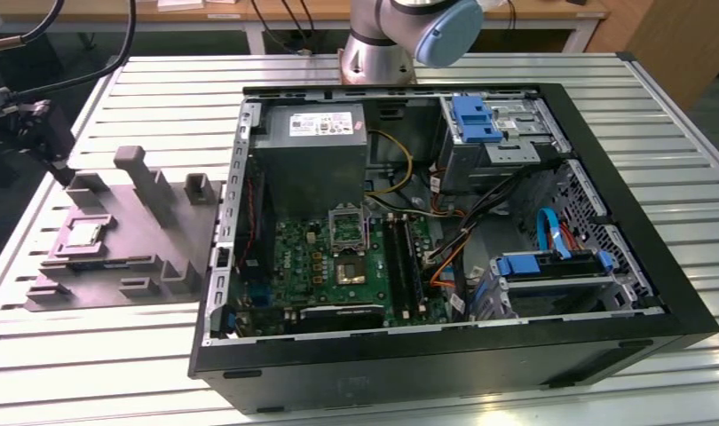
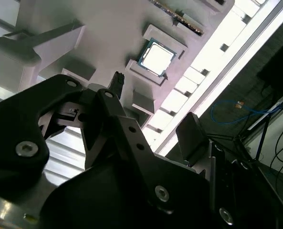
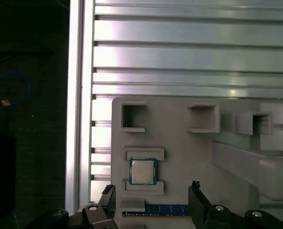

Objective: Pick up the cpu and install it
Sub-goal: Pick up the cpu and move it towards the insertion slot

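jaws: spread wide, empty | cpu (image 3: pixel 142 171): flat in its recess in grey tray (image 3: pixel 179 138) on desk (image 1: pixel 122 355), just beside computer case (image 1: pixel 643 293) | risk: thin cpu (little edge to grip) may tilt or slip if jaws close off-centre

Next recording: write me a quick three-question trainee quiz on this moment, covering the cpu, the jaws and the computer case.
1. Fill in: the cpu rests in a recess of the grey moulded ____.
2. Multiple choice: the gripper has its jaws A) shut on the cpu, B) open and holding nothing, C) shut on nothing.
3. True or false: the computer case lies with its side open and the motherboard exposed.

Key: 1 tray; 2 B; 3 true.
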Robot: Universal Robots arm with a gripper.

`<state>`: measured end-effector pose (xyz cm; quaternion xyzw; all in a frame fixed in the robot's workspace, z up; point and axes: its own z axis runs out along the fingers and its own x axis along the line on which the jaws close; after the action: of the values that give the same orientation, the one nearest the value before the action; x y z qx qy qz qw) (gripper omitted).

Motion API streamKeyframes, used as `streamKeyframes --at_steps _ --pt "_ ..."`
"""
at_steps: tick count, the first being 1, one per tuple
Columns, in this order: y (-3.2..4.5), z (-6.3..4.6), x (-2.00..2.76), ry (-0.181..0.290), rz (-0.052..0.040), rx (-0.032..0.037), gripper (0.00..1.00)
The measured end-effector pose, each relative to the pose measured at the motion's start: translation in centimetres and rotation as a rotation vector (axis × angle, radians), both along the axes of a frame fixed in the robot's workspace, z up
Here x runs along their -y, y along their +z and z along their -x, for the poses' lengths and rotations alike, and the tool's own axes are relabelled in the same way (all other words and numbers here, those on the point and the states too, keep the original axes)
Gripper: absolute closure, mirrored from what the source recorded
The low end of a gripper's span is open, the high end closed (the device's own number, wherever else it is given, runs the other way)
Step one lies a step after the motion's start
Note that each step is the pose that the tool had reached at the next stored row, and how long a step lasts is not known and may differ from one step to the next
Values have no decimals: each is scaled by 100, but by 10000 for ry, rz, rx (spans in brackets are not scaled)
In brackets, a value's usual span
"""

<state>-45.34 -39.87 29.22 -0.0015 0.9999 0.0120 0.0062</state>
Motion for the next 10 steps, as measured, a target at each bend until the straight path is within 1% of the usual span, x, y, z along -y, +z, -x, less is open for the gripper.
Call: streamKeyframes --at_steps 1,2,3,4,7,8,10 --pt "0 0 0 0 136 0 1" --pt "0 0 0 0 164 1 1" --pt "0 0 0 0 210 1 50" --pt "0 0 0 0 257 1 56" --pt "0 0 0 0 395 0 56" --pt "0 0 0 0 427 -1 56" --pt "0 0 0 0 421 0 56"
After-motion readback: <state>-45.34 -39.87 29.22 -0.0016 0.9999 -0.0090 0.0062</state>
